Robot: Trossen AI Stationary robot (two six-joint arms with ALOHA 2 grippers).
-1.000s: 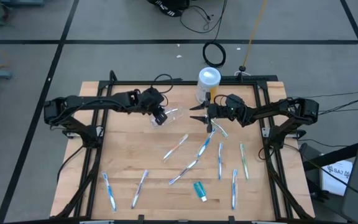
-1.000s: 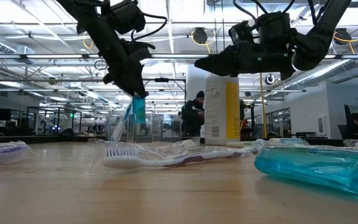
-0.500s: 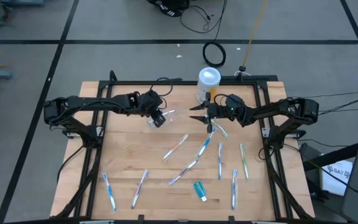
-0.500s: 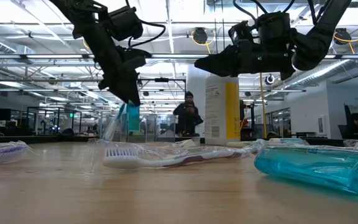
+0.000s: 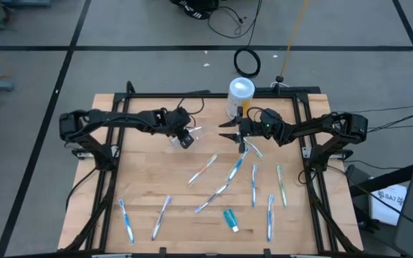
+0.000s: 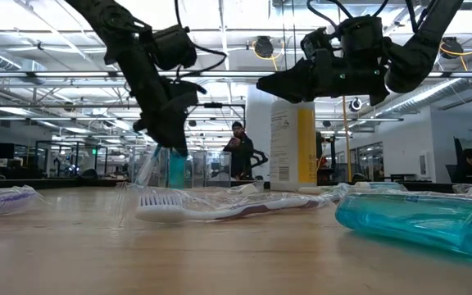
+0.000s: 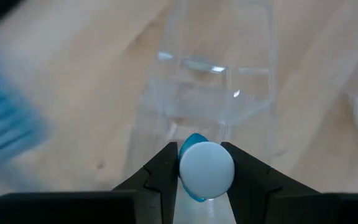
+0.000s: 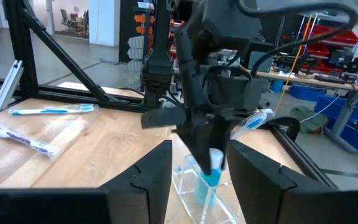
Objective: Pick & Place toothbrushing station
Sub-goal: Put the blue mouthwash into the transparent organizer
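Fingers (image 7: 166, 171) of the left gripper (image 7: 205, 168) clenched on a teal toothpaste tube (image 7: 204, 169), white round cap end toward the wrist cam, tube hanging straight down into the clear plastic cup (image 7: 213, 84). Cup's thin, glossy, see-thru, w/ faceted walls; it stands on the pale wood tabletop (image 5: 149, 179), back-centre, just left of the yellow canister (image 5: 239, 97) w/ white lid. Low view: left gripper (image 6: 166, 131) right over the cup (image 6: 150, 168), teal tube (image 6: 176, 168) inside it. Right gripper (image 5: 229, 135) hovers nearby, to the cup's right, fingers spread, holding nothing. Toothbrushes (image 5: 203, 170) lie scattered across mid and front tabletop, thin, pale blue/white/green, some in crinkly clear wrap. Another teal tube (image 5: 230, 218) lies flat near the front edge; it looks translucent and smooth in the low view (image 6: 420, 221). Person (image 6: 238, 156) stands far back in the room.
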